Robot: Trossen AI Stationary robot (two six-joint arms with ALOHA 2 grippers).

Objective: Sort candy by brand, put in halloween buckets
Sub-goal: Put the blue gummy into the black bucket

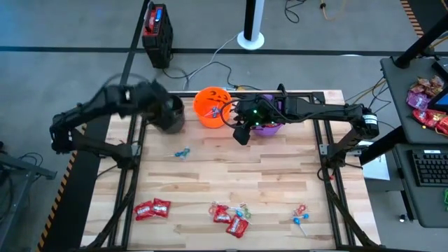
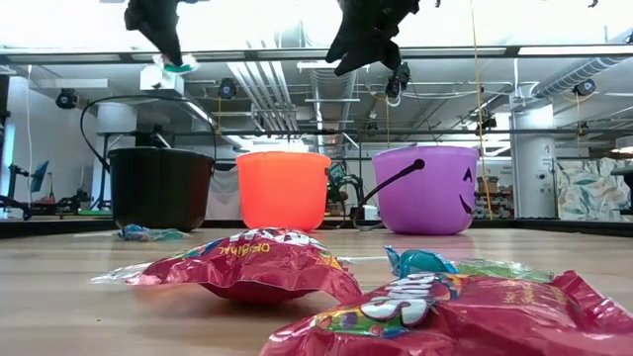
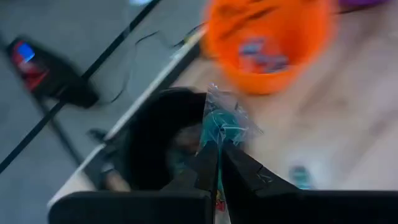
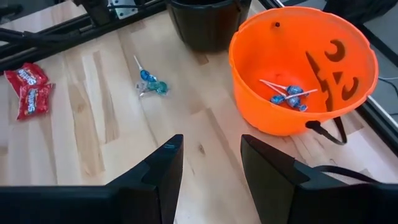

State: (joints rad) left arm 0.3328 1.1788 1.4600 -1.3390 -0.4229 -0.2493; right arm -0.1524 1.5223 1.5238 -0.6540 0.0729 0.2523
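Left claw (image 3: 217, 152): up over the black bucket (image 1: 170, 114), fingers pinched tight on a blue twist-wrapped candy (image 3: 222, 124). My read: a drop into the black bucket comes next.
Right claw (image 4: 210, 163): fingers spread apart, nothing in them; it hangs between the orange bucket (image 1: 211, 106) and the purple bucket (image 1: 269, 126), above the counter (image 1: 266, 182).
Orange bucket: lollipops (image 4: 287, 93) already lie at the bottom, so that brand has a start.
Black bucket: the left wrist view hints at something blurred inside; I cannot tell what.
Purple bucket: contents hidden in every view.
On the counter: a blue lollipop and a teal wrapped candy near the buckets; red packets (image 1: 152, 208) at the near left; more red packets with a blue piece (image 1: 230, 218) at the near middle; lollipops (image 1: 299, 214) at the near right.
Progress: early to middle, by my judgement. All the red packets are untouched, and lollipops and blue pieces remain.
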